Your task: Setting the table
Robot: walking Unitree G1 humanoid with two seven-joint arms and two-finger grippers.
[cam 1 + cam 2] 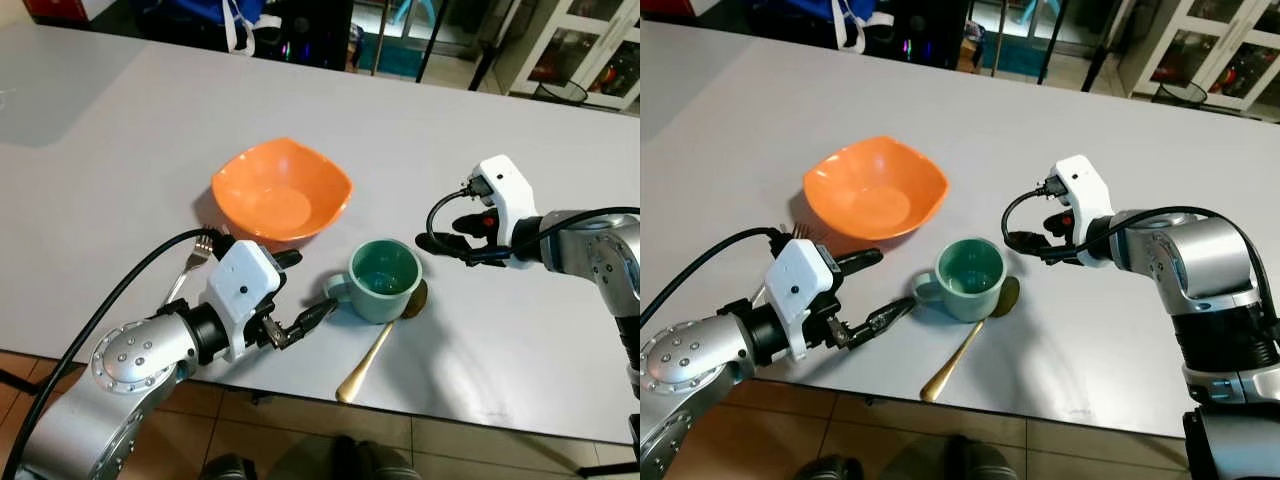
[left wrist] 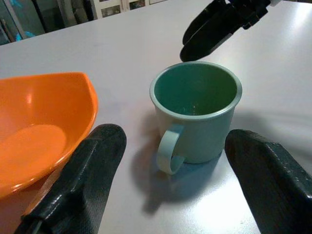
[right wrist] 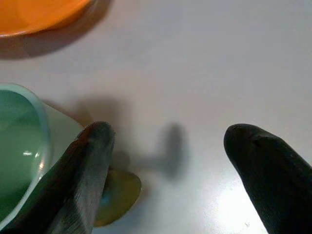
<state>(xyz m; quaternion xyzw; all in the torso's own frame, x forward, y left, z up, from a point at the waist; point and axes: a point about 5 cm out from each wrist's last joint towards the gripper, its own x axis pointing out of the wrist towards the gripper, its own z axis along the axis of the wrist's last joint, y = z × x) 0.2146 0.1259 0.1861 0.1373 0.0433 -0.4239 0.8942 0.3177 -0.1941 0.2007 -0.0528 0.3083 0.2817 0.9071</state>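
L gripper (image 1: 300,290) wide open by green mug (image 1: 384,280) handle; R gripper (image 1: 1035,242) open; gold spoon (image 1: 375,348) bowl part-hidden behind mug.

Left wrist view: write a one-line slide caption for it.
Open left gripper faces the green mug by its handle, orange bowl beside it, on the white table.

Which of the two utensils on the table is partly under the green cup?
The gold spoon: its bowl end tucks under the green cup, on the robot's right of it. The silver fork lies apart, beside the orange bowl.
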